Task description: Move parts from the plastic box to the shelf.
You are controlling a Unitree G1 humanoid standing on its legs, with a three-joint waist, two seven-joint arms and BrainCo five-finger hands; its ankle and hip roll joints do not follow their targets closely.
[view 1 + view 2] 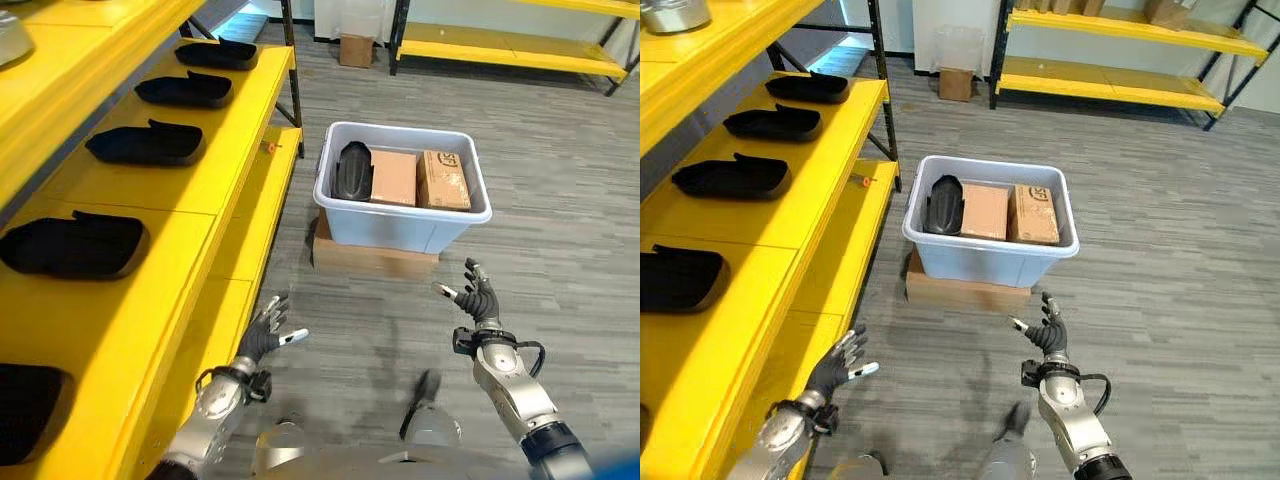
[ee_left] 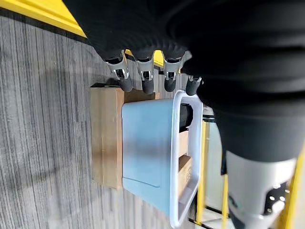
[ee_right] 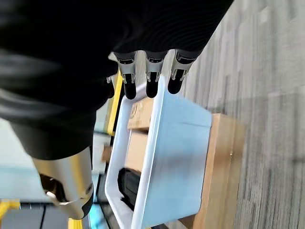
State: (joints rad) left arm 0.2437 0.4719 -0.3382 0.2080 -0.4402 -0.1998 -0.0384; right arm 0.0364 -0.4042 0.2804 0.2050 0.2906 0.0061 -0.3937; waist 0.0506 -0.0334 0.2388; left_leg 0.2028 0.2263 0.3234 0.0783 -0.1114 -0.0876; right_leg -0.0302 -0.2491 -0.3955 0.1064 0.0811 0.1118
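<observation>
Grey wood-grain floor (image 1: 560,180) across the room, yellow shelf (image 1: 200,170) running up the left side of the frame. Nearest, at lower left: left robot hand (image 1: 264,338), fingers straight and spread, holding nothing, just beside the shelf's lower edge. At lower right: right robot hand (image 1: 478,300), likewise spread and empty, raised above the floor, short of the box. Same loose straight fingers (image 2: 145,78) seen in the left wrist view and (image 3: 151,76) in the right wrist view, with the box past them.

Farther, in the middle of the frame: pale plastic box (image 1: 400,228) resting on a flat cardboard slab (image 1: 372,258) on the floor. Inside the box: one black part (image 1: 352,170) standing on edge at the left end, touching a plain cardboard box (image 1: 393,177), then a printed cardboard box (image 1: 442,180) to its right.

On the shelf, in a row from lower left toward upper left: black part at the bottom edge (image 1: 30,410), cut off by the frame; second black part (image 1: 75,245); third black part (image 1: 145,143); fourth black part (image 1: 186,89); fifth black part (image 1: 218,52).

Farthest back: small cardboard carton (image 1: 356,49) on the floor at top centre, and a second yellow rack (image 1: 520,45) across the upper right.
</observation>
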